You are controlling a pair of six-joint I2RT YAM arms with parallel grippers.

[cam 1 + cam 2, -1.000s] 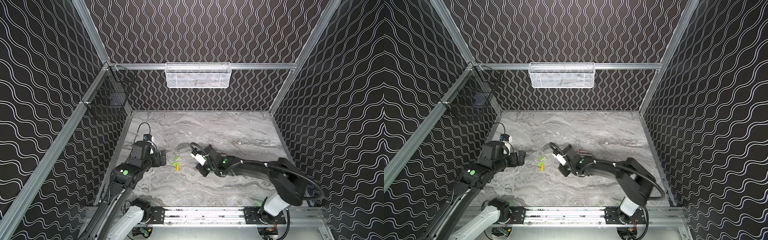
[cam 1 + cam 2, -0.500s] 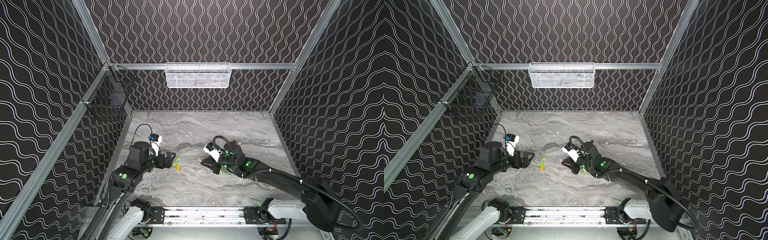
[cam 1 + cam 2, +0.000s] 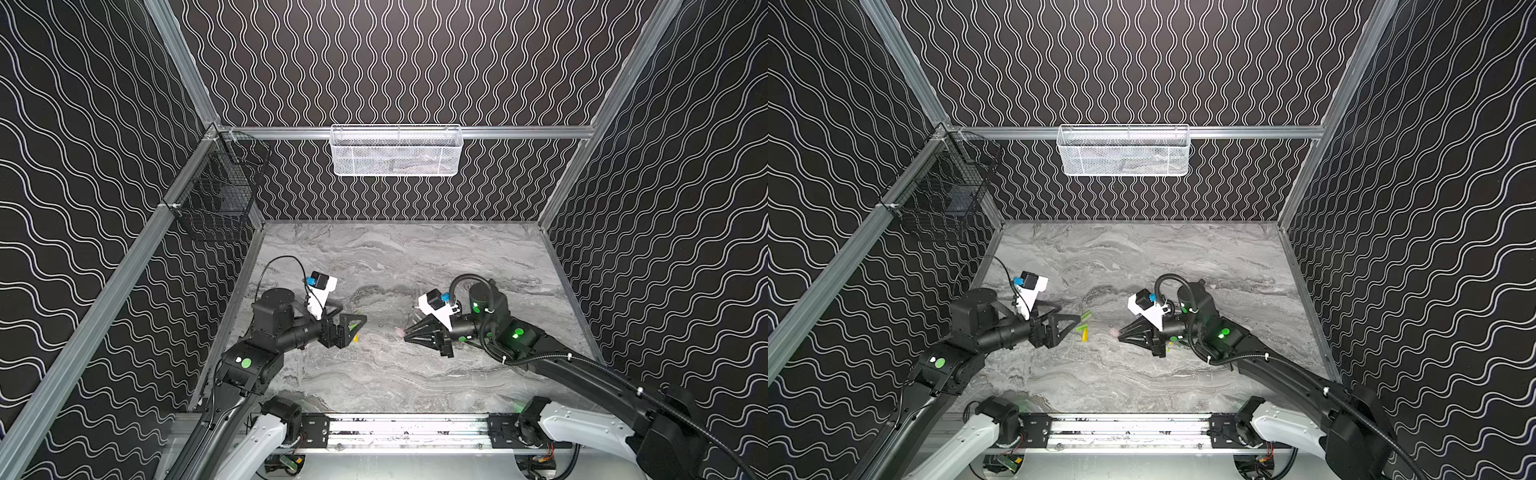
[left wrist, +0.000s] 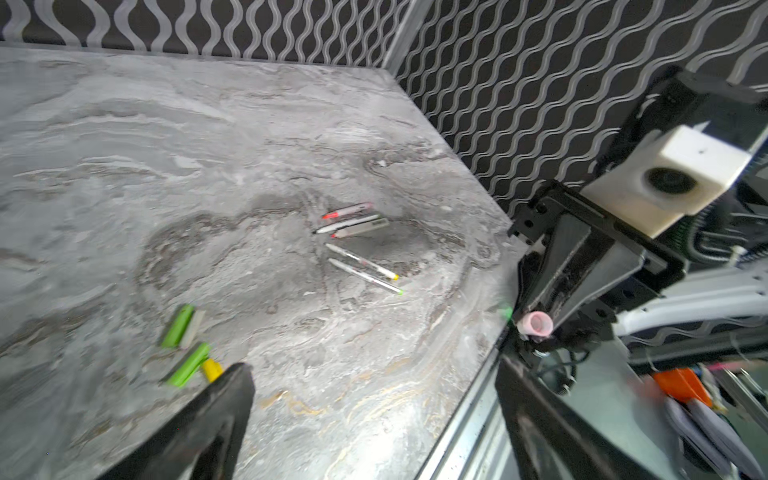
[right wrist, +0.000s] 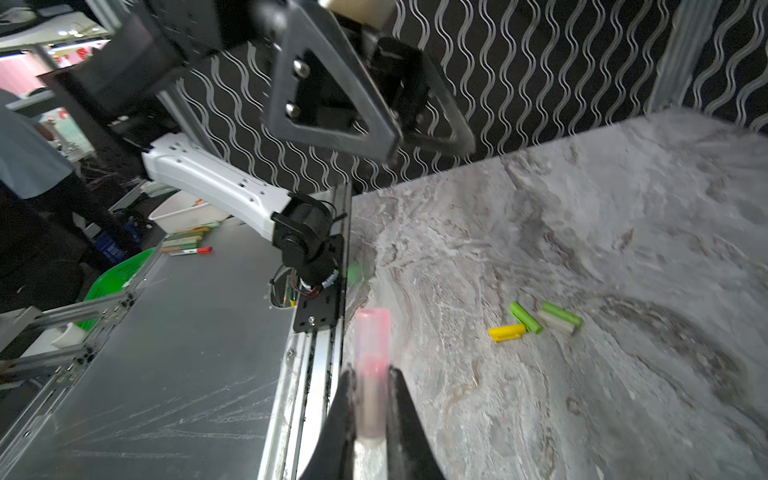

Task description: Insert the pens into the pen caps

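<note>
- Two grippers face each other well above the grey marble-patterned tabletop (image 3: 415, 257), near its front aluminium rail (image 3: 407, 428); the gap between them is free, and the marble runs open up to the back wall
- Left gripper (image 3: 1069, 314): jaws wide apart, holding nothing; two lime green plastic caps (image 4: 178, 326) and one yellow plastic cap (image 4: 212, 370) lie on the table well below its tips
- Right gripper (image 5: 370, 386): jaws clamped on a pale pink translucent plastic cap (image 5: 372, 332), with the open end turned toward the left gripper
- Thin white-barrelled pens (image 4: 361, 261) lie in a loose group near the right arm, well apart from the caps; in both top views this arm hides most of them
- Marks on the barrels are too small to read, and blur makes the count unsure; a pale stub (image 5: 557, 325) beside one green cap is hard to make out
</note>
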